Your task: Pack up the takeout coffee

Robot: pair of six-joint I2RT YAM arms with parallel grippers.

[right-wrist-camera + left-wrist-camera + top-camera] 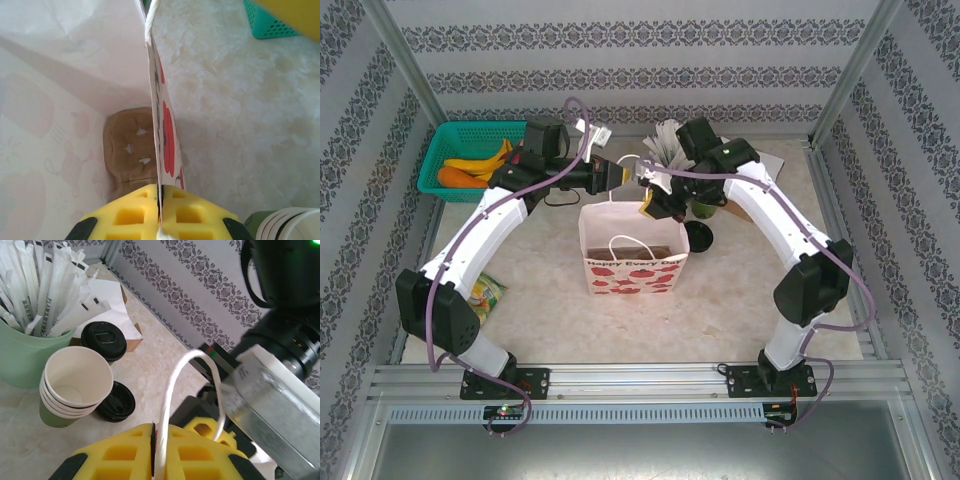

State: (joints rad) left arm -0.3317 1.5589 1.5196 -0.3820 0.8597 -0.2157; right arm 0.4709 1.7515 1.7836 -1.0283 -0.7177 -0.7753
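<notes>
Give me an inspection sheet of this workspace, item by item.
Surface: pale marbled table.
Job's things: pulp tray inside the paper bag; stack of paper cups and two black lids outside it.
Clutter: cup of straws; green basket with bananas; snack packet.
Grippers: left gripper jaws shut on the bag's handle; right gripper jaws shut on the bag's wall.
Cables: purple cables along both arms.
Surroundings: patterned walls, metal frame.

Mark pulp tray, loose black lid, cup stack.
pulp tray (117,135), right wrist view, bare upper face
black lid (120,402), left wrist view, exposed top
cup stack (77,377), left wrist view, top cup's inside
</notes>
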